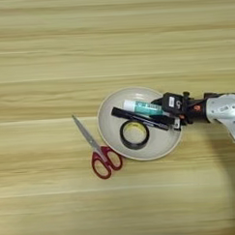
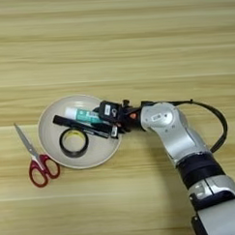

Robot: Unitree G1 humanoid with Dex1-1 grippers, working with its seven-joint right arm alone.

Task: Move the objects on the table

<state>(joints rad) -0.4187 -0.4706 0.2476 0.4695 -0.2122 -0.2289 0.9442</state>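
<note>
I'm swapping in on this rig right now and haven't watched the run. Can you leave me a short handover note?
Right end effector: at the plate's right rim, over the near ends of the marker and glue stick; grip state unreadable.
Beige plate holds the white-and-teal glue stick, black marker and black tape roll.
Red-handled scissors lie on the table, left of the plate, outside it.
Left: possibly the scissors; the goal is unstated.

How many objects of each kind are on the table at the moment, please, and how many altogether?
Scissors, red-handled, on the table left of the plate: 1
Plate, round beige: 1
Glue stick, in the plate: 1
Black marker, in the plate: 1
Black tape roll, in the plate: 1
Total: 5
</note>
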